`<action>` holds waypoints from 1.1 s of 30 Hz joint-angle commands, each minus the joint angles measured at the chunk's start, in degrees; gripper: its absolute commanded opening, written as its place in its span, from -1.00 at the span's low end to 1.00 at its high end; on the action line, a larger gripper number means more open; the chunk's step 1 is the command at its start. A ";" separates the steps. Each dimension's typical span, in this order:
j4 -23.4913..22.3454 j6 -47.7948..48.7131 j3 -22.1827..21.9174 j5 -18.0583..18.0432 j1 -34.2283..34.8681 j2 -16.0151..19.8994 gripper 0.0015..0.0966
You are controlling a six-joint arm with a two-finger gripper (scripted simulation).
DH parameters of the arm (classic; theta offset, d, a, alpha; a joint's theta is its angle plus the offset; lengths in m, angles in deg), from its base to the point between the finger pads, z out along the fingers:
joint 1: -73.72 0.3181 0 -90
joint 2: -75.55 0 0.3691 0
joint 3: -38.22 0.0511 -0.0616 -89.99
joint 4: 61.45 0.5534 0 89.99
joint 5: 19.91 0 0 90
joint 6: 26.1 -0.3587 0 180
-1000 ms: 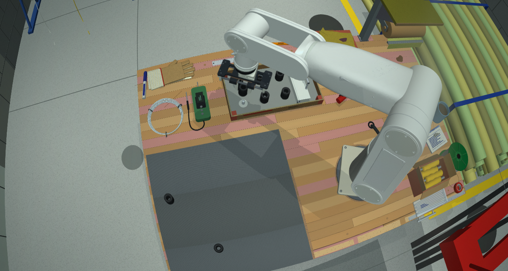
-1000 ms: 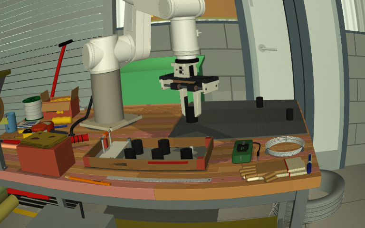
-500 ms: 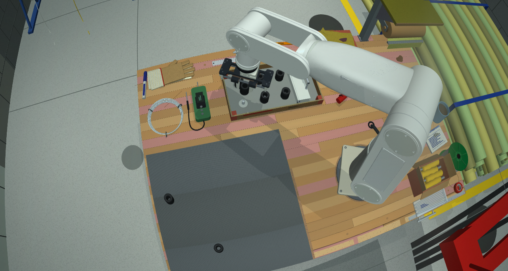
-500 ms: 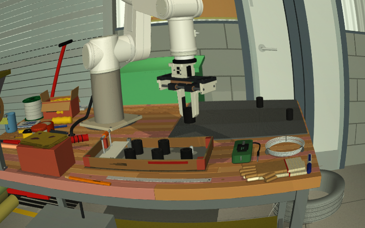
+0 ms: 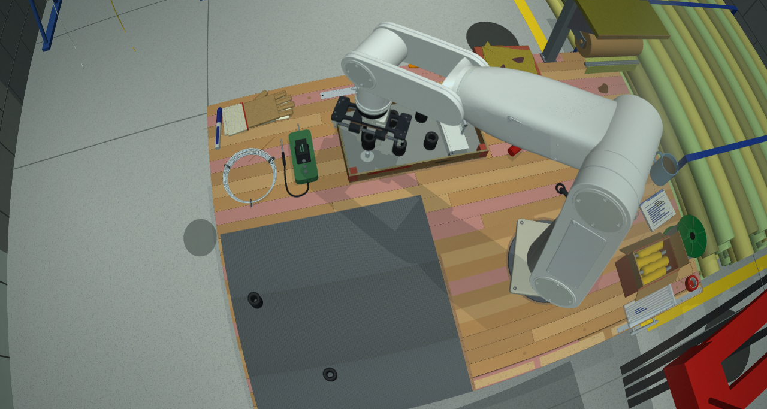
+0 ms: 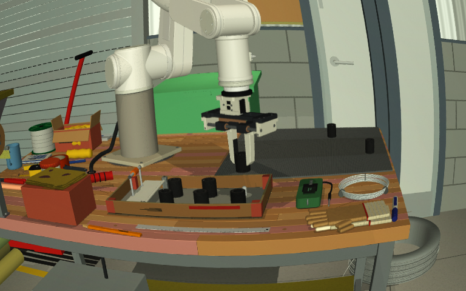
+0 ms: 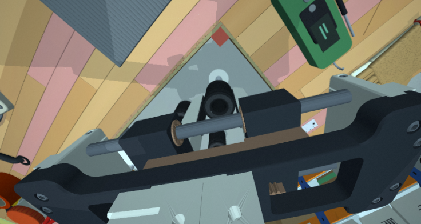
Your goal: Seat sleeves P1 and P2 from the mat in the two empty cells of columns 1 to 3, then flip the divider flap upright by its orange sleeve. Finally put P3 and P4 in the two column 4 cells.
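Note:
A black sleeve [image 6: 243, 161] hangs above the right end of the tray [image 6: 188, 196], over an empty cell marked by a white peg [image 7: 218, 76]. My gripper [image 6: 242, 158] is closed, with its two pale fingers on either side of that sleeve. Several black sleeves [image 6: 202, 191] stand seated in the tray. The divider flap [image 6: 145, 190] lies flat at the tray's left end, its orange sleeve [image 6: 133, 173] on a post. Two more black sleeves [image 5: 255, 299] [image 5: 330, 374] stand on the dark mat [image 5: 338, 299].
Behind the tray is the arm's base [image 6: 136, 126] on its plate. A green meter [image 6: 309, 193], a wire coil [image 6: 362, 185] and a glove [image 6: 340, 216] lie right of the tray. A red box [image 6: 57, 200] stands to its left. A ruler [image 6: 203, 229] lies along the bench's near edge.

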State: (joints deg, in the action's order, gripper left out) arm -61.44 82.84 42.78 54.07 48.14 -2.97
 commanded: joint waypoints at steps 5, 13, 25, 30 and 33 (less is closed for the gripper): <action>0.00 0.00 0.80 -2.22 0.00 1.35 -1.00; 0.00 0.00 1.17 -3.45 -0.01 2.11 -1.00; 0.00 0.00 1.21 -3.49 -0.01 2.15 -1.00; 0.00 0.00 1.22 -3.53 -0.01 2.17 -1.00; 0.00 0.00 1.25 -3.60 -0.01 2.23 -1.00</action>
State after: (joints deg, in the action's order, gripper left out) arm -61.45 82.84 44.08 50.47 48.13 -0.71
